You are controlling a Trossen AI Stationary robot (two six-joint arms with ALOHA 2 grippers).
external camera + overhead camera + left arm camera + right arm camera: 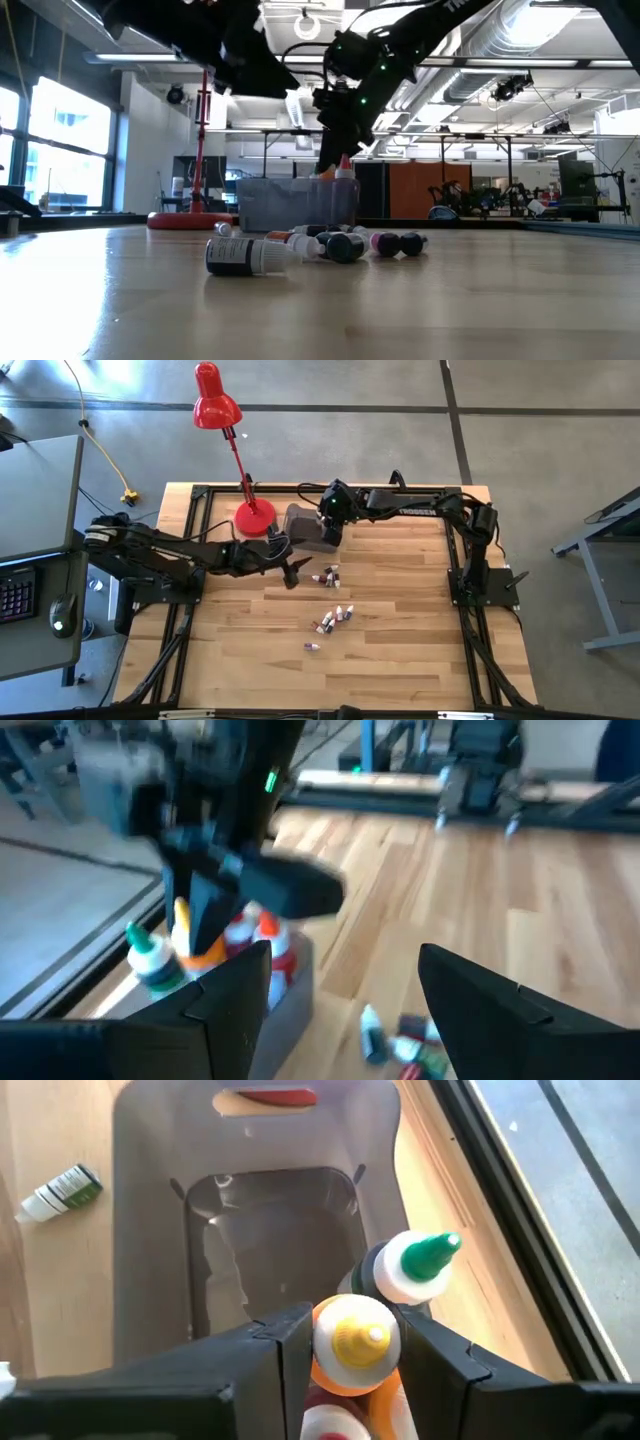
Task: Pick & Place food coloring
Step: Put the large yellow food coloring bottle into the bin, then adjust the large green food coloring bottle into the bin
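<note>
arms: my two are dark, jointed, black cables along the links | right gripper (345, 1355): two flat black fingers with squared edges | left gripper (345, 1010): same broad black fingers | lights: small green one glows on my right wrist at 12 o'clock
</note>
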